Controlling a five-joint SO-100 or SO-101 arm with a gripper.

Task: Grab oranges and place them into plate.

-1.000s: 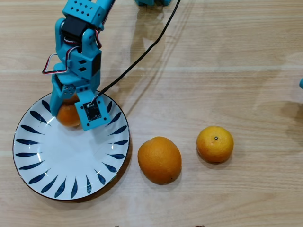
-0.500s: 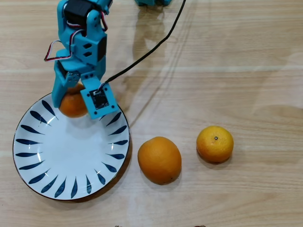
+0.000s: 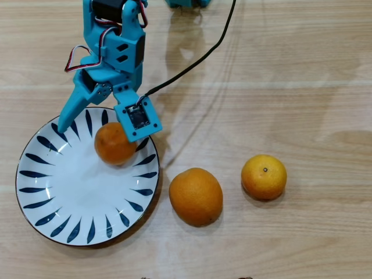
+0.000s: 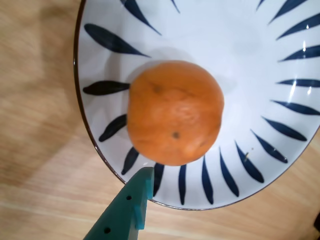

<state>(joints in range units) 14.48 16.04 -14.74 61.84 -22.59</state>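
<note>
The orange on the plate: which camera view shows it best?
The wrist view: the small deep orange fruit fills the centre, unobstructed, resting on the plate. In the overhead view it appears smaller, partly covered by the arm's camera mount.

My gripper (image 3: 96,119) no longer clamps the small deep orange (image 3: 114,143): in the overhead view my fingers now stand spread apart, and the fruit lies free on the plate (image 3: 52,200), lower and further right than where I held it over the upper left rim. My arm now sits higher in the frame and a little to the right, so its blue body clears most of the plate. In the wrist view the small deep orange (image 4: 174,112) rests on the white plate (image 4: 260,60), beyond my fingertip (image 4: 142,187).
</note>
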